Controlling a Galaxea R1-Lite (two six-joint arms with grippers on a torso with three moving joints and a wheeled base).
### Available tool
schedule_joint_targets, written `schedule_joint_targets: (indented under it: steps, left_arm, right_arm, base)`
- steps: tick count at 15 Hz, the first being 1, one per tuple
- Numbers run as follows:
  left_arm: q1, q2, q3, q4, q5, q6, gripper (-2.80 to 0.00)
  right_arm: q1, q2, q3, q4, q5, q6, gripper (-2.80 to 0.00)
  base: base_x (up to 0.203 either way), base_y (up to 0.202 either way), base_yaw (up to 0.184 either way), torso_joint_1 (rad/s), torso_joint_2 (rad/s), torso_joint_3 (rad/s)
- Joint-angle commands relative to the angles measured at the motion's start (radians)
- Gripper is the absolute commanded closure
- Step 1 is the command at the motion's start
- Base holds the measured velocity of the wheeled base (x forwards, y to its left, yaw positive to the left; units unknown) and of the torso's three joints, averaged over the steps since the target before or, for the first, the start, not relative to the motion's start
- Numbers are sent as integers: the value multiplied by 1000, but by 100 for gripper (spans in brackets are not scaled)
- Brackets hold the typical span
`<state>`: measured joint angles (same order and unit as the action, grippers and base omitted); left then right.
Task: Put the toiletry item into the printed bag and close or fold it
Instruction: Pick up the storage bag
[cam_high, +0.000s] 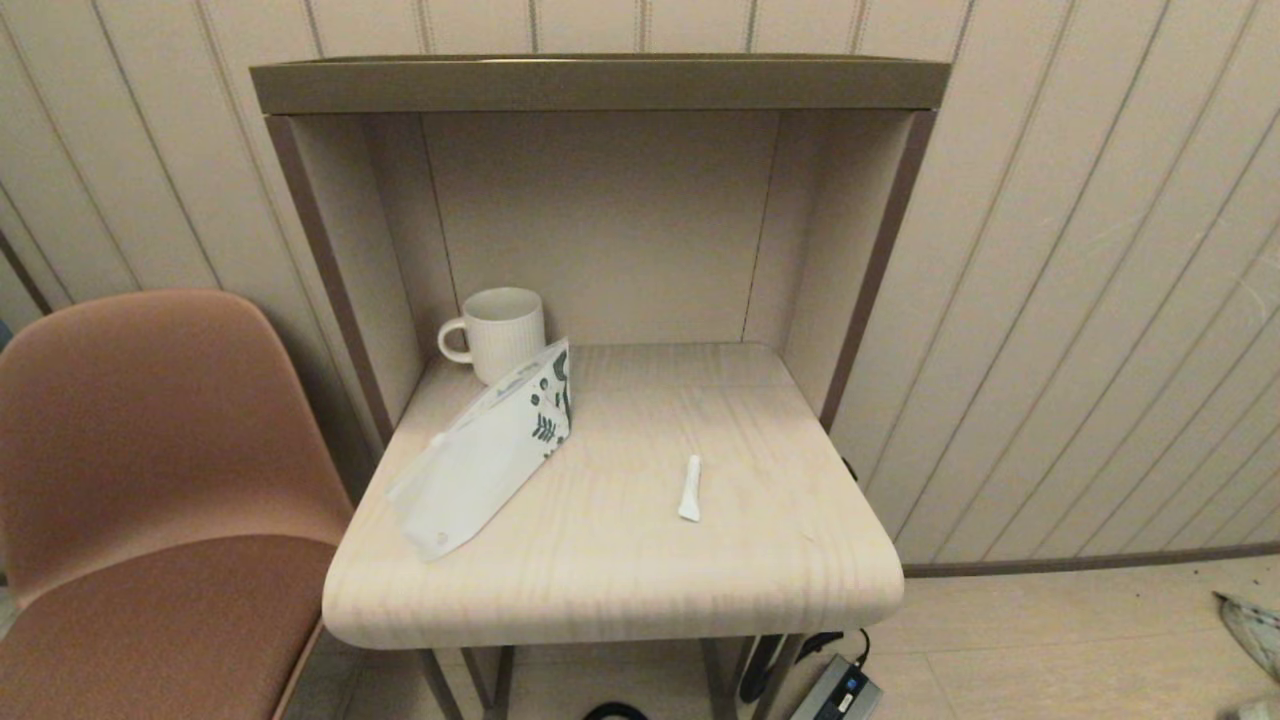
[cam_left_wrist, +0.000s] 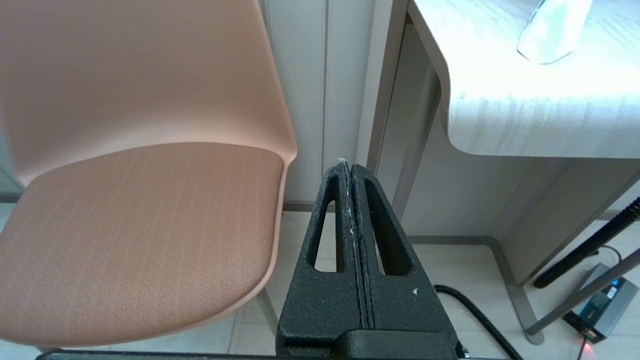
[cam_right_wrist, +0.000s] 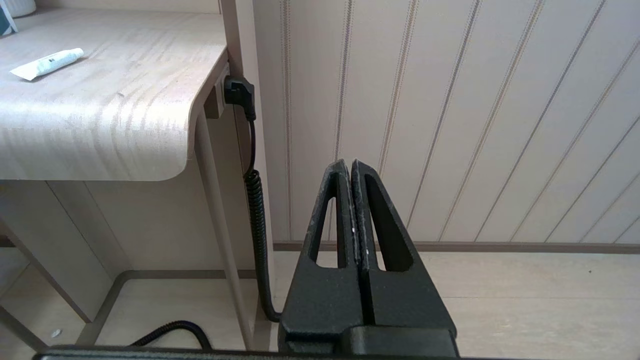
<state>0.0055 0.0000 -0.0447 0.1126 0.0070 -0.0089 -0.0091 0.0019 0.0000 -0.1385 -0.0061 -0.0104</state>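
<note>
Pale striped panelling backs a small wooden desk (cam_high: 620, 590) with a boxed-in hutch above it, and a rust-coloured chair (cam_high: 150, 450) stands just to its left. On the desktop the printed bag (cam_high: 490, 455) lies at an angle on the left side, its leaf-patterned end propped up toward the back and resting close against a ribbed white mug (cam_high: 497, 333) in the rear left corner. The toiletry item (cam_high: 690, 488), a slim white tube, lies flat by itself near the middle right of the desktop, well apart from the bag. Neither arm reaches over the desk. The left gripper (cam_left_wrist: 348, 167) hangs low beside the chair seat, below the desk's front edge, its fingers pressed together with nothing between them. The right gripper (cam_right_wrist: 348, 167) sits low off the desk's right side, facing the panelled wall and a coiled black cable (cam_right_wrist: 257, 220), its fingers likewise closed and empty.
</note>
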Motion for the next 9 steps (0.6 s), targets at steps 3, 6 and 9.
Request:
schedule_joint_targets:
  steps: [3,6,9]
  left_arm:
    - [1,2,0,-1,1,0,0]
    - [1,2,0,-1,2,0,0]
    - [1,2,0,-2,2,0,0]
  right_arm:
    - [0,3,0,-1,0,-3,0]
    - [0,-2,0,-6,6,-12,0]
    - [0,-2,-14,29,23,-14,0]
  base:
    - [0,0,0,0,0,0]
    - [0,0,0,0,0,0]
    - [0,0,0,0,0,0]
